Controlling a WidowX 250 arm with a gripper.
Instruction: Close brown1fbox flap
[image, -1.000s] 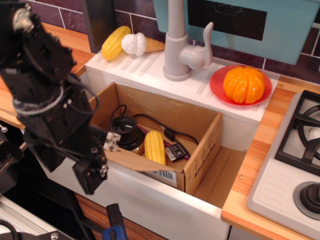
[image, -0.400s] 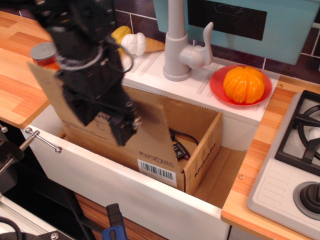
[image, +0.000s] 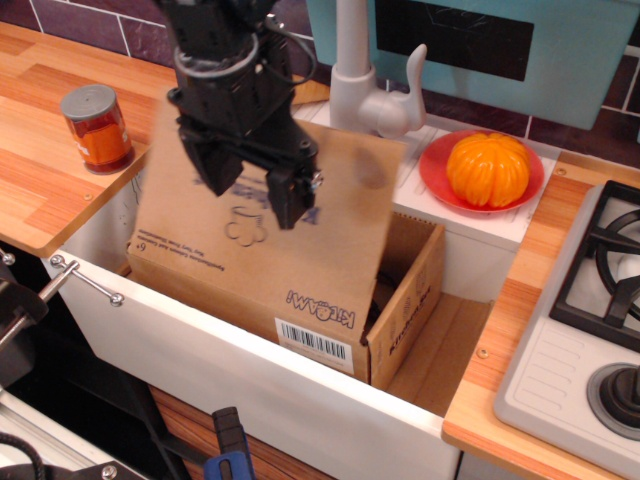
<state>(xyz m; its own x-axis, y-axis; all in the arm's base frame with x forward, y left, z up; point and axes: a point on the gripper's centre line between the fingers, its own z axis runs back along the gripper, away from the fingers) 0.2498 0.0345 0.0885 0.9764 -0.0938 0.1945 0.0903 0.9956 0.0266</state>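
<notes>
Cardboard flap (image: 290, 240), flat a second ago, now stands raised toward twelve o'clock over the brown1fbox (image: 405, 300), tool (image: 262, 185) grip unclear.

The scene is evenly and fairly brightly lit from above, with warm colour on the wooden counter (image: 40, 200). The picture is soft overall, at low resolution. The black gripper (image: 258, 185) and the arm above it are slightly smeared, their dark parts merging with little detail. A blurred shadow falls on the flap (image: 260, 250) near its upper right. Lettering on the flap is readable only in part. The orange pumpkin (image: 488, 168) shows a small pale highlight, and the grey faucet (image: 365, 95) has a mild sheen. The lower left corner is dim and murky.
</notes>
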